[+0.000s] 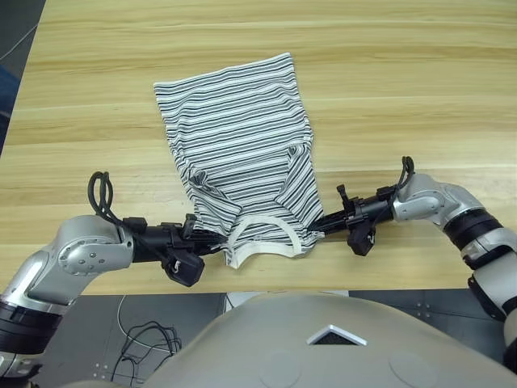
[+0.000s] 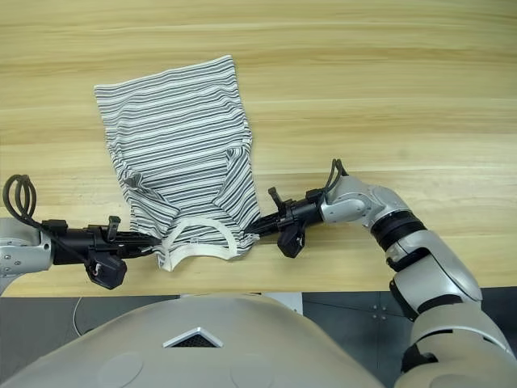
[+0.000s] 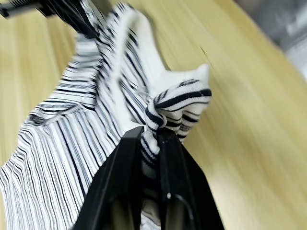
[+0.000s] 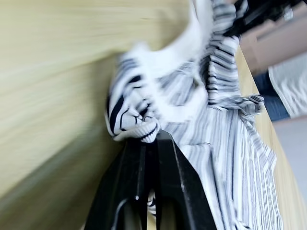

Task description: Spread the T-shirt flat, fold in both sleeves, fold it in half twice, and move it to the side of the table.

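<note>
A black-and-white striped T-shirt (image 1: pixel 238 137) with a white collar (image 1: pixel 262 241) lies on the wooden table (image 1: pixel 404 97), hem at the far side, collar at the near edge, both sleeves folded inward. My left gripper (image 1: pixel 212 237) is shut on the shirt's shoulder left of the collar; the left wrist view shows bunched striped cloth (image 3: pixel 165 112) pinched between the black fingers (image 3: pixel 124 163). My right gripper (image 1: pixel 317 226) is shut on the shoulder right of the collar, with cloth (image 4: pixel 132 115) clamped between its fingers (image 4: pixel 168 167).
The table's near edge (image 1: pixel 404 287) runs just below both grippers. Bare wood stretches to the right of the shirt (image 2: pixel 404 105) and behind it. Cables lie on the floor (image 1: pixel 141 335) below the table edge.
</note>
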You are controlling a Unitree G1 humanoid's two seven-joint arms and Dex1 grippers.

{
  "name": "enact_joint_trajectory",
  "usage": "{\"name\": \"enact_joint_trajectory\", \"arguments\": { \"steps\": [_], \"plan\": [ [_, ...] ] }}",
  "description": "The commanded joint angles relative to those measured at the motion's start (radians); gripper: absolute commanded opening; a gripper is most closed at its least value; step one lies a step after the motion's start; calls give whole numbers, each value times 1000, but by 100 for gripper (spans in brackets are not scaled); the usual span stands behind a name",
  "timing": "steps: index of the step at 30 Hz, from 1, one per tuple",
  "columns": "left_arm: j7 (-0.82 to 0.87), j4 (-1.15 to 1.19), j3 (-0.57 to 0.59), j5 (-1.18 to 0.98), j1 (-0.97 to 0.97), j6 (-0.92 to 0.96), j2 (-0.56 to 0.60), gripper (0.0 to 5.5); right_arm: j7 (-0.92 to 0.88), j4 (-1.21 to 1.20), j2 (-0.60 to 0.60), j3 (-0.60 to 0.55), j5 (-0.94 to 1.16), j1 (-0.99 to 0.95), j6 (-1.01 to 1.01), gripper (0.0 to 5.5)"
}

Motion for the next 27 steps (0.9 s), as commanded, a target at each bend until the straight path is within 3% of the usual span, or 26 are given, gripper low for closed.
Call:
{"name": "enact_joint_trajectory", "arguments": {
  "steps": [1,5,13,19,27],
  "plan": [
    [-126,-163,50,-400,73,407,145,22,285,-332,-145,-17,452,5,512,10],
    [-280,-146,152,-589,134,555,225,22,409,-480,-216,-84,629,21,811,10],
    [-454,-104,262,-563,209,534,190,22,511,-705,-273,-288,816,107,1160,10],
    [-457,-30,270,-595,50,563,124,22,448,-591,-86,-386,708,84,1111,10],
    [-468,182,218,-614,-261,650,27,22,348,-232,171,-445,492,-83,989,10]
  ]
}}
